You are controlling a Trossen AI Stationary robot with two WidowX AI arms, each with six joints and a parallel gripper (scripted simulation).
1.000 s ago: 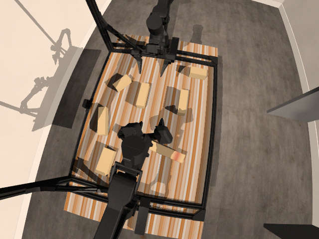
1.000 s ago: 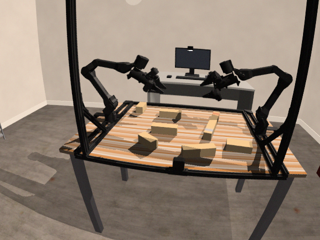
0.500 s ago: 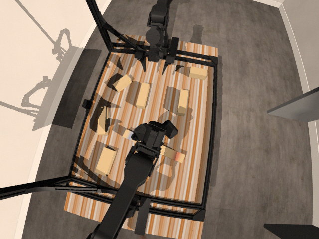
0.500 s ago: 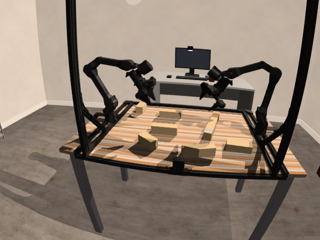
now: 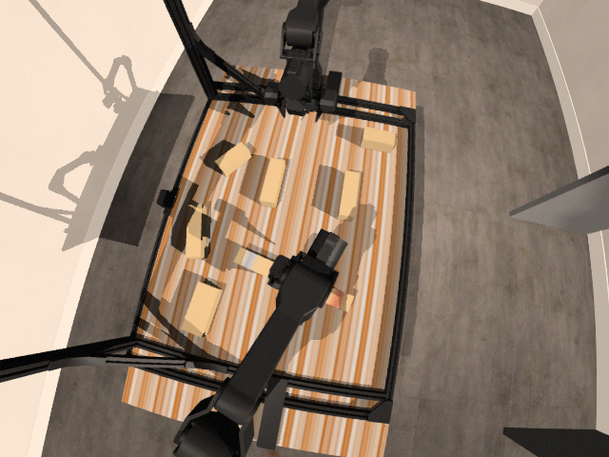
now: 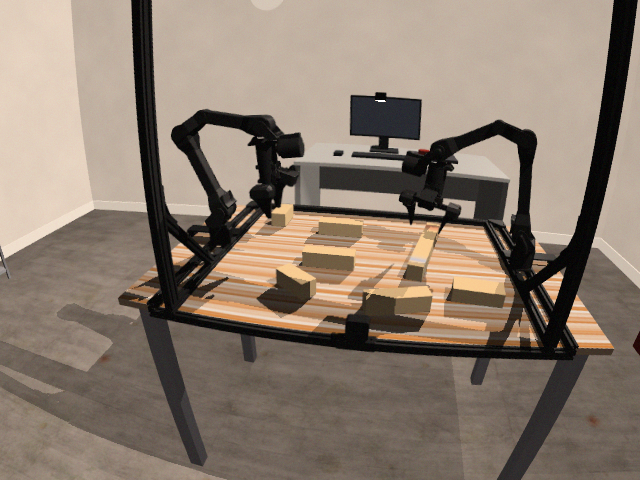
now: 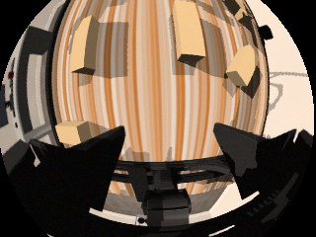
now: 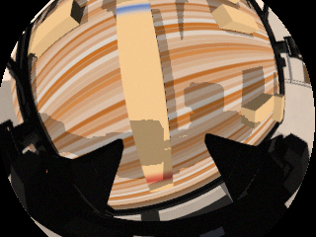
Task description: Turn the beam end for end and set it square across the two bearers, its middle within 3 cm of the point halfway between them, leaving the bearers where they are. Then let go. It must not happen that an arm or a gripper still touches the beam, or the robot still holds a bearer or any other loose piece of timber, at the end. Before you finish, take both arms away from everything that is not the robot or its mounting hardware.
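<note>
Keep the left gripper (image 5: 301,116) (image 6: 273,209) (image 7: 171,128), open and empty, back on its side. The likely bearers, a nearer block (image 5: 271,182) (image 6: 328,260) (image 7: 188,37) and a farther block (image 5: 349,194) (image 6: 340,228) (image 7: 85,46), need a clear lift over them. The beam (image 5: 258,263) (image 6: 422,252) (image 8: 140,74) lies right of them; centre your open, empty right gripper (image 5: 302,275) (image 6: 425,226) (image 8: 164,139) over its middle, square the fingers, then lower.

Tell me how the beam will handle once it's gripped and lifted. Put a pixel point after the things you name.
The beam (image 5: 257,263) (image 6: 424,250) (image 8: 140,79) looks stiff: its long edges run straight, with no visible sag. Being long and narrow, it may dip or swing if gripped near one end. Its flat faces make rolling unlikely. Its weight can't be judged from here.
</note>
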